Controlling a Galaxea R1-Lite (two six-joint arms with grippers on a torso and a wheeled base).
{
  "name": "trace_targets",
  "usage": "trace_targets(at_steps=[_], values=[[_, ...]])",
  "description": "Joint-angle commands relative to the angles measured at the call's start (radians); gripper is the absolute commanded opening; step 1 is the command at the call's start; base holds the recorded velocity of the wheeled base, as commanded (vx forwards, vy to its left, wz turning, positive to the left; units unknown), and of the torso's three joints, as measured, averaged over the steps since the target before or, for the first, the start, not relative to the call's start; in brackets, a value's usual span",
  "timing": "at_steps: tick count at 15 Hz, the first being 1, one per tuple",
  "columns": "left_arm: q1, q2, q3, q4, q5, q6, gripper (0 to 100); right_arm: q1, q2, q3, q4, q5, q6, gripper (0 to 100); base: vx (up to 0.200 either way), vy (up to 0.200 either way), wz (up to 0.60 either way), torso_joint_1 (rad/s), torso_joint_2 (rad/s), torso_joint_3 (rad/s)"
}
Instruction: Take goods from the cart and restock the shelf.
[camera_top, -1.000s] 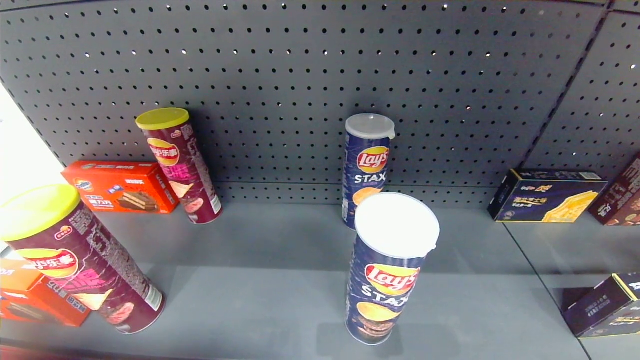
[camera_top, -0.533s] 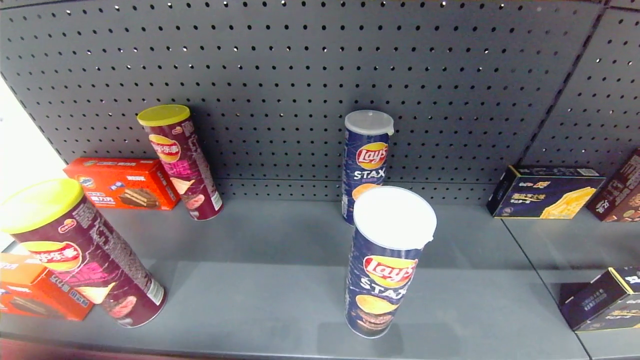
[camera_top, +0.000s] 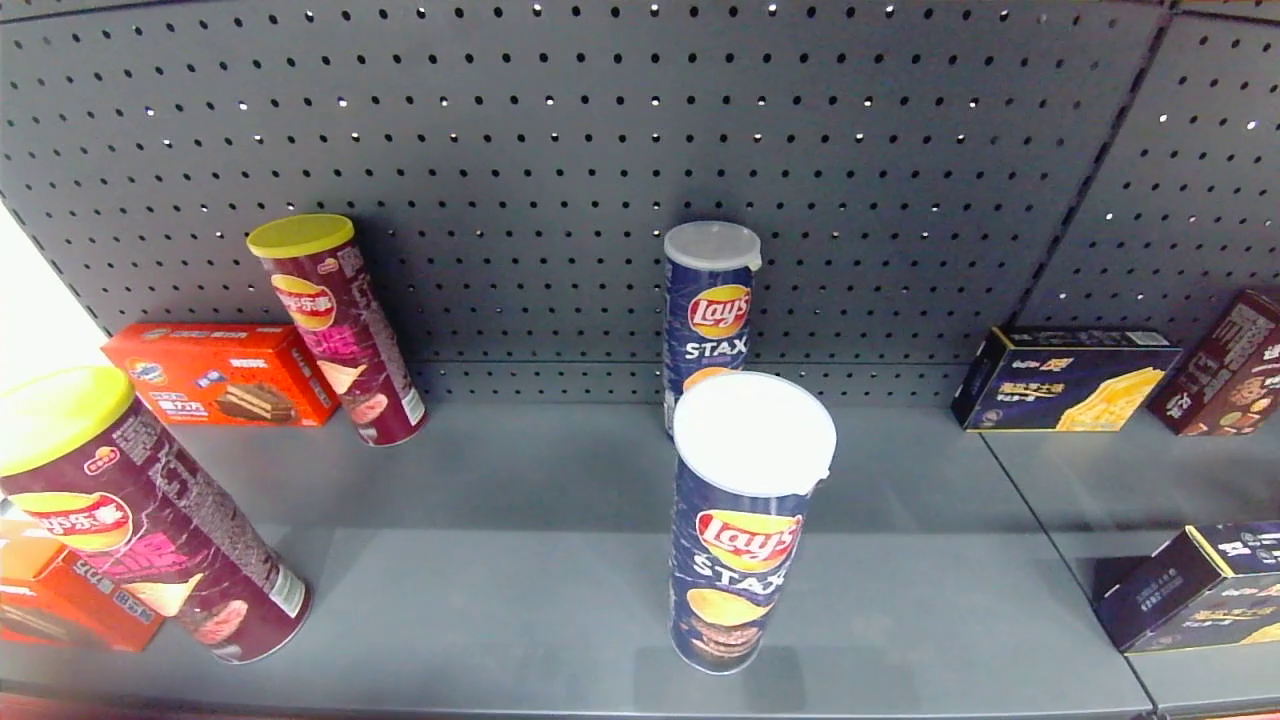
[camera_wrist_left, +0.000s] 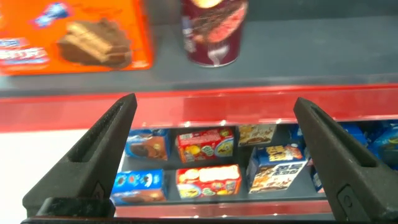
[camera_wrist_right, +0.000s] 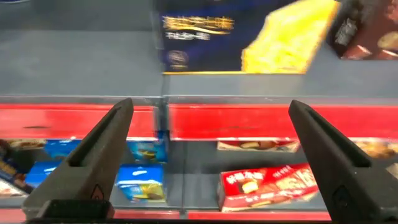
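Head view finds the shelf part-stocked, a blue can upright near its front; left gripper and right gripper face its edge, jaws spread and empty, so a trip to the cart seems due next.

Front blue can hides the base of the rear blue can; at 8 o'clock, an orange box runs off-frame, half behind a maroon can.
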Motion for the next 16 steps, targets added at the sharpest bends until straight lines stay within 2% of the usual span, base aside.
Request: trace_targets(at_steps=[1,13,14,16], values=[[0.0,0.0,0.0,0.001,0.001,0.0,100,0.0,0.001,0.0,-0.001,0.0,0.0,100,0.0,0.0,0.0,0.0,0.0,0.0],[0.0,0.0,0.0,0.001,0.007,-0.003,100,0.0,0.0,0.0,-0.001,0.0,0.0,100,0.0,0.0,0.0,0.0,0.0,0.0],[0.0,0.0,0.0,0.001,0.007,-0.003,100,0.001,0.0,0.0,-0.001,0.0,0.0,100,0.0,-0.2,0.0,-0.002,0.0,-0.002],[0.0,0.0,0.0,0.001,0.007,0.0,100,0.0,0.001,0.0,-0.001,0.0,0.0,100,0.0,0.0,0.0,0.0,0.0,0.0]])
